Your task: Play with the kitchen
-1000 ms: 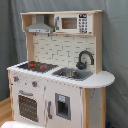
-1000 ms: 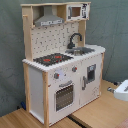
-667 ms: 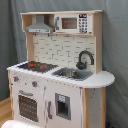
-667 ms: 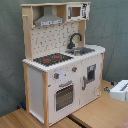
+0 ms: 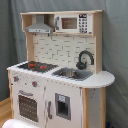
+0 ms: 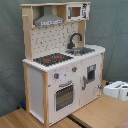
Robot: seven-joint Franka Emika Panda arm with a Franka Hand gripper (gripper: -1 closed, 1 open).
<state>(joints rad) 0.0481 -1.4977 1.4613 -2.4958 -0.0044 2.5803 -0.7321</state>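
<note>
The toy kitchen (image 5: 57,70) (image 6: 62,60) stands in the frame centre in both exterior views. The end effector (image 6: 116,90), at the second exterior view's right edge, is open.

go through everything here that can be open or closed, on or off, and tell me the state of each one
Windowed oven door under the hob: closed.
White cupboard door with dark panel: closed.
Microwave door on the top shelf: closed.
Black curved faucet: upright over the sink, no water visible.
Black-and-red hob: bare, nothing on it.
Metal sink basin: contents cannot be told.
Robot gripper: at the second exterior view's right edge, open.
</note>
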